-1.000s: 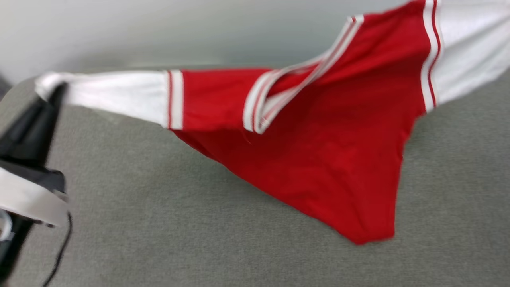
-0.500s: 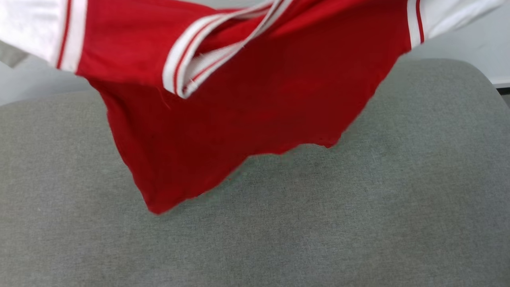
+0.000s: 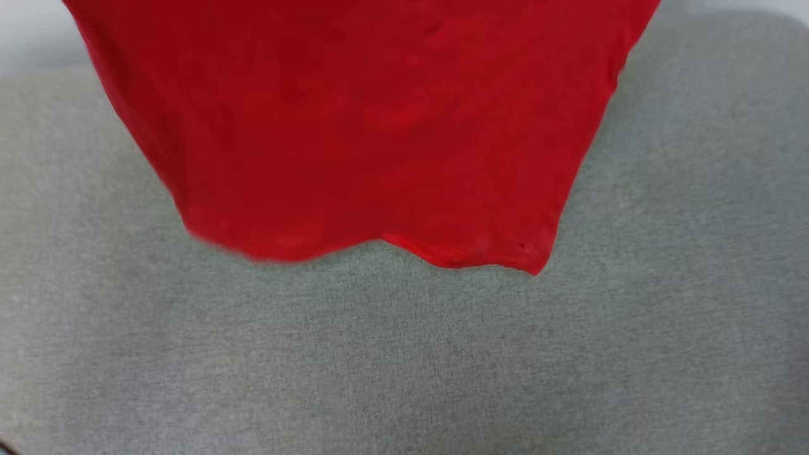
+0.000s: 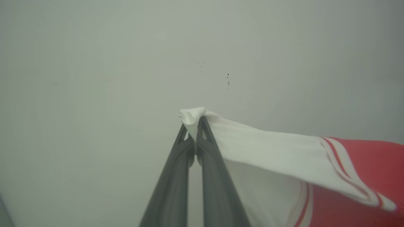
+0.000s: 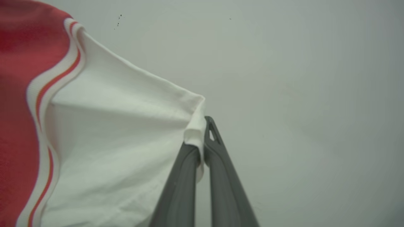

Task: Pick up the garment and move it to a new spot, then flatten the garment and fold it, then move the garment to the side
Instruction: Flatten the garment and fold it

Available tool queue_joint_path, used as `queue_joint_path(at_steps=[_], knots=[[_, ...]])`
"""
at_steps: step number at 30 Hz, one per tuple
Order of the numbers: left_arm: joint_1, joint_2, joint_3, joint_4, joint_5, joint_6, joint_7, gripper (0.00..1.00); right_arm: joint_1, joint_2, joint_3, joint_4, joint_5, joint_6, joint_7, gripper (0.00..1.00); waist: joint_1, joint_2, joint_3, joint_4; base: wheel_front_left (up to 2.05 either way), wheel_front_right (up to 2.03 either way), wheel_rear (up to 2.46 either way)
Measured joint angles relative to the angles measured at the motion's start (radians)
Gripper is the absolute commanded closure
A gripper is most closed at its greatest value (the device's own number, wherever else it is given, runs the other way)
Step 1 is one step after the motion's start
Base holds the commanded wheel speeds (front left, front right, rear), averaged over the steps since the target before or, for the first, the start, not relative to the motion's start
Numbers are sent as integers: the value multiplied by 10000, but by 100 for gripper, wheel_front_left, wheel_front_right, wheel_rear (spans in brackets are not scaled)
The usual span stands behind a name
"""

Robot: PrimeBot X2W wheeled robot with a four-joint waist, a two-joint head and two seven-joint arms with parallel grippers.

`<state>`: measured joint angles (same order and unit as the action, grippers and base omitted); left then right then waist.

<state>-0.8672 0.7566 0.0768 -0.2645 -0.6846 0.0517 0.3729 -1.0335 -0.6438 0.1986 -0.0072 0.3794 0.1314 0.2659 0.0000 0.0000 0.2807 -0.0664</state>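
One garment (image 3: 366, 126), two claws, one grey fabric-covered surface (image 3: 404, 373): the red jersey T-shirt hangs in the air, stretched between the robot's arms by its two white sleeves.

In the head view the shirt's plain red body drops in from the 12 o'clock edge. Its long axis runs from 12 to 6 o'clock, hem pointing down toward 6. The hem is wavy, with its lowest corner at about 5 o'clock. The left part of the hem is blurred. Whether the hem touches the grey surface behind it cannot be told.

In the left wrist view the left claw (image 4: 192, 124) is clenched on the tip of one white sleeve (image 4: 268, 151), a bunched nub of cloth poking out above its two dark fingers. The sleeve trails off toward 4 o'clock, where red-and-white striped trim meets the red body.

In the right wrist view the right claw (image 5: 201, 135) pinches the folded edge of the other white sleeve (image 5: 126, 126). The cloth fans out toward 9 o'clock to a band of striped trim and red fabric at the edge of the view.

A pale, plain wall (image 4: 94, 63) with a few dark specks lies behind both claws.
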Motion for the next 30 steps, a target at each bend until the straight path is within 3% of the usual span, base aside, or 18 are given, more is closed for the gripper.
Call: queue_joint_path(at_steps=[8, 18, 23, 30], knots=[[-3777, -575, -1135, 2711, 472, -405, -711, 100, -2573, 19, 447, 1432, -516, 2, -725, 100, 2, 0, 1742, 107, 0, 0, 0], [-7599, -2006, -1557, 5946, 677, -581, -2556, 100, -6338, 276, 911, 4109, -1741, 2, -1628, 100, 3, 0, 3621, 500, 0, 0, 0], [-7858, -2537, -1845, 7010, 729, -961, -3561, 100, -6727, 719, 763, 5081, -2399, 0, -2527, 100, 3, 0, 4182, 986, 0, 0, 0], [-5850, -3223, -2489, 8069, 752, -1402, -4614, 100, -4776, 1081, 1174, 6029, -2408, 0, -3359, 100, 3, 0, 4096, 1434, 0, 0, 0]])
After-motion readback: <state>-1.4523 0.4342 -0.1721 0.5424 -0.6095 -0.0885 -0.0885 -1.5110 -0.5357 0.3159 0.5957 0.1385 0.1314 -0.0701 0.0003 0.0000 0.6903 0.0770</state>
